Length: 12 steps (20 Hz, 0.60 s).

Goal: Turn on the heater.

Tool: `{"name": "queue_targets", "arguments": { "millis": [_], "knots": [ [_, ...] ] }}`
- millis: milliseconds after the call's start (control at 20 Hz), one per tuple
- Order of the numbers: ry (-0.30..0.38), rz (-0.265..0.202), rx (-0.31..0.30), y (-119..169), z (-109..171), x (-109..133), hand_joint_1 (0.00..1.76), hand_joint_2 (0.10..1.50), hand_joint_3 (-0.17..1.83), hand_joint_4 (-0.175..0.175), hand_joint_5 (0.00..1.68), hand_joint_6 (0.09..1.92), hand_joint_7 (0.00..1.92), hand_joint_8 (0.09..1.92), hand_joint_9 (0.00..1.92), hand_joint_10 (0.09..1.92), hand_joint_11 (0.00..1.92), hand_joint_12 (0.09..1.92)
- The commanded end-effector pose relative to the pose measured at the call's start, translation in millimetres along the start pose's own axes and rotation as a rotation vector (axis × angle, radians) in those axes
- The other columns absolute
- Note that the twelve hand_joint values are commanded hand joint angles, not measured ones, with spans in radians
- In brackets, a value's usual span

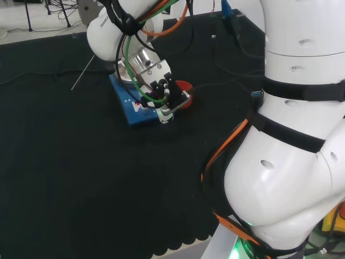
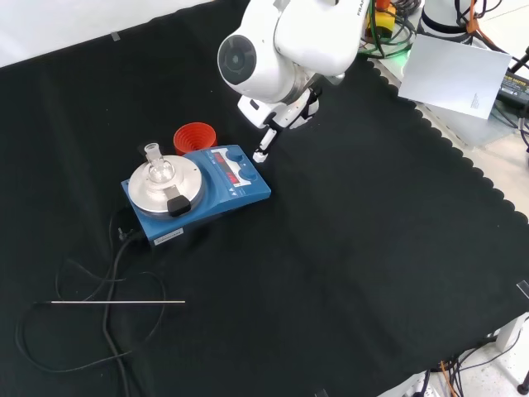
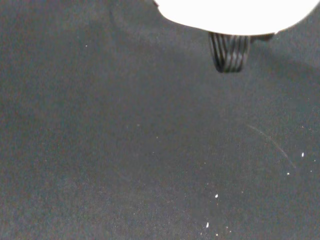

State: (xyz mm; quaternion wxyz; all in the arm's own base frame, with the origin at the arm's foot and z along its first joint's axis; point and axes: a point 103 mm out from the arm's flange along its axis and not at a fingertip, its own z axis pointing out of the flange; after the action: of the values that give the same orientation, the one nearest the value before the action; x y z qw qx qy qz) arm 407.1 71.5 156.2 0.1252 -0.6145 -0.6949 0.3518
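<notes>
The heater (image 2: 235,192) is a blue box with a round silver plate, and a small clear glass flask (image 2: 157,170) stands on that plate. Its sloping panel (image 2: 225,168) carries a red display and a blue knob (image 2: 245,168). My hand (image 2: 283,112) hangs just beyond the panel end of the heater, with one straight finger (image 2: 262,153) pointing down beside the knob. Whether the fingertip touches the heater I cannot tell. In the head view the hand (image 1: 161,93) is over the heater's (image 1: 129,111) near right corner. In the wrist view a black ribbed part of the hand (image 3: 229,50) shows above bare cloth.
A red ribbed ring (image 2: 194,137) stands on the cloth right behind the heater, close to the hand. The heater's black cable (image 2: 116,248) curls toward the front left, and a thin metal rod (image 2: 116,303) lies across it. In the head view the arm's white links (image 1: 291,135) stand at the right.
</notes>
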Motion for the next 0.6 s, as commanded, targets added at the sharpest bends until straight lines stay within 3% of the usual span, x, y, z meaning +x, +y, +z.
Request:
{"name": "queue_targets", "arguments": {
  "millis": [50, 600],
  "knots": [
    [-0.009, 0.009, 0.003, 1.5, -1.5, 6.7, 1.54, 0.50, 1.37, -0.009, 0.25, 0.09, 1.63, 1.92, 1.79, 1.76, 1.65, 1.59],
    [-0.016, 0.009, 0.015, 9.9, -5.3, 12.3, 1.54, 0.49, 1.37, -0.009, 0.26, 0.09, 1.64, 1.92, 1.79, 1.76, 1.65, 1.60]
  ]
}}
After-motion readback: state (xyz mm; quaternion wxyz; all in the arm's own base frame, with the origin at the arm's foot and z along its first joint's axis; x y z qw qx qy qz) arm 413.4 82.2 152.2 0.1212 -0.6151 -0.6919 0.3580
